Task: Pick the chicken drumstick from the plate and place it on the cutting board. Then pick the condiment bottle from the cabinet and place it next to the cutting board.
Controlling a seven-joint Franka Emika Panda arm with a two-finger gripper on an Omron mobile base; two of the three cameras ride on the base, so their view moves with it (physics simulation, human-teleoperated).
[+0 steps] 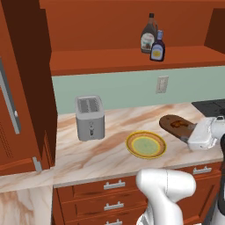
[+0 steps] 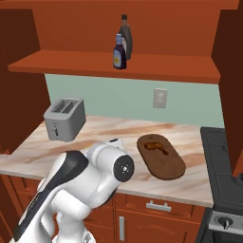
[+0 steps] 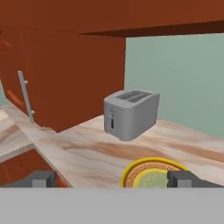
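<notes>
- Standing by the marble worktop [image 1: 88, 154], I take the silver toaster [image 1: 90, 117] as my landmark.
- The plate [image 1: 146, 144] lies on the worktop to the right of the toaster and a little nearer the front edge, its pale green centre bare.
- Farther right of the toaster lies the cutting board [image 2: 160, 156], with the chicken drumstick [image 2: 154, 146] on its far end (a small dark brown piece).
- Above and to the right of the toaster, on the cabinet [image 1: 132, 59] shelf, the condiment bottle [image 1: 157, 46] stands upright just in front of a taller brown bottle [image 1: 149, 34].
- The hand [image 3: 111, 178] hangs low over the worktop, facing the toaster with the plate just before it; its fingers [image 3: 43, 178] stand wide apart and hold nothing.
</notes>
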